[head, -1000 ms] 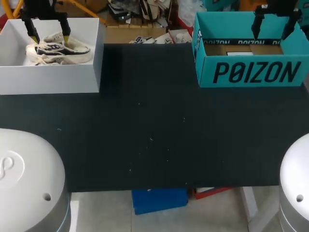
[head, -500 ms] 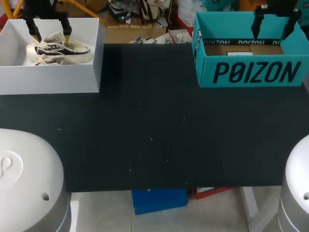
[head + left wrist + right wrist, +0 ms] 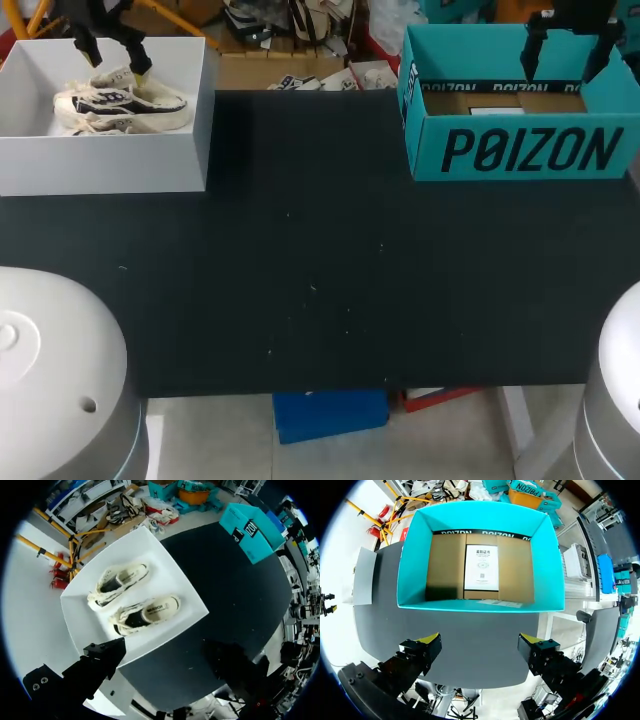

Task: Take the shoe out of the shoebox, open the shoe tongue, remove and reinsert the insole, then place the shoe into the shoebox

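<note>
Two cream-and-black shoes lie side by side in a white open box [image 3: 80, 622], one shoe [image 3: 120, 582] farther from my gripper and one [image 3: 147, 614] nearer. In the head view only the shoe [image 3: 120, 103] near the white box's [image 3: 100, 160] back wall shows clearly. My left gripper [image 3: 112, 58] [image 3: 165, 655] hangs above the shoes, open and empty. A teal shoebox [image 3: 530, 150] [image 3: 412, 565] stands at the back right, holding only a white sheet [image 3: 481, 567] on its cardboard floor. My right gripper [image 3: 560, 68] [image 3: 480, 642] hovers over it, open and empty.
The black table top [image 3: 320, 250] stretches between the two boxes and toward the front edge. Both boxes stand along the table's far edge, the white one at the left corner.
My left gripper has turned and lifted slightly above the shoes in the white box. The right arm and both boxes have not moved.
</note>
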You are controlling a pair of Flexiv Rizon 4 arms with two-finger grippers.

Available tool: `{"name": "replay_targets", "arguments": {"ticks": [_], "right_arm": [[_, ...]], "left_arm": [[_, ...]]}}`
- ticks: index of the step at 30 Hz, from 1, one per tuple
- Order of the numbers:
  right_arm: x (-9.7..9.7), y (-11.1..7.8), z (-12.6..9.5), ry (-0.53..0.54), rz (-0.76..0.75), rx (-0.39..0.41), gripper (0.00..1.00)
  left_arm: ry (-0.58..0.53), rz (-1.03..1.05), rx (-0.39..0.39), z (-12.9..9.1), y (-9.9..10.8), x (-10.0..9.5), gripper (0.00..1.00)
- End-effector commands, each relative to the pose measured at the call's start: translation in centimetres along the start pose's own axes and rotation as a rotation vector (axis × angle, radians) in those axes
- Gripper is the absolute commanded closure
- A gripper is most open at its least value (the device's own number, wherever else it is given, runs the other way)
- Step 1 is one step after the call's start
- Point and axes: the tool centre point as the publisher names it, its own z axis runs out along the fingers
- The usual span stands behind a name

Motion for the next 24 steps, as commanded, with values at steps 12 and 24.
{"name": "replay_targets", "arguments": {"ticks": [12,24], "right_arm": [[-0.02,-0.05,-0.04,0.000,0.000,0.001,0.00],[-0.02,-0.05,-0.04,0.000,0.000,0.001,0.00]], "left_arm": [[-0.042,1.202,-0.047,0.01,0.00,-1.11,0.00],[-0.020,1.184,-0.027,0.27,0.06,-1.17,0.00]]}}
